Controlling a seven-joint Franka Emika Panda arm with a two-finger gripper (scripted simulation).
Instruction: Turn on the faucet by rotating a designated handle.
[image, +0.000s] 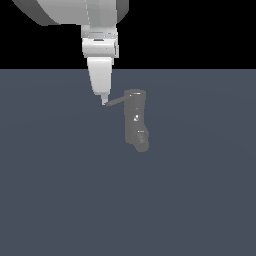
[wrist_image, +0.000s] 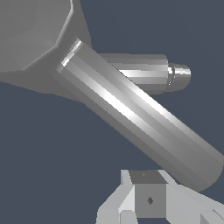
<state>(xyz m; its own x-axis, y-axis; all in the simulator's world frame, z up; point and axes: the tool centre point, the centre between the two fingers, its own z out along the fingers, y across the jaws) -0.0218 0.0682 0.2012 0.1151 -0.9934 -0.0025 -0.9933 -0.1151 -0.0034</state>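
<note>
The faucet (image: 135, 120) is a dark grey stubby cylinder standing on the floor, with a rounded, bent lower end (image: 142, 145). Its handle (image: 117, 101), a thin grey rod, sticks out from the top toward the exterior view's left. My gripper (image: 104, 102) comes down from above, and its white tip sits right at the free end of the handle. The fingers look pressed together with nothing between them. In the wrist view the handle (wrist_image: 140, 118) fills the picture as a thick diagonal rod, running from the faucet (wrist_image: 30, 35) to just beside my gripper (wrist_image: 148, 192).
A flat blue-grey floor (image: 60, 200) spreads around the faucet. The white arm (image: 75, 12) hangs over it from above.
</note>
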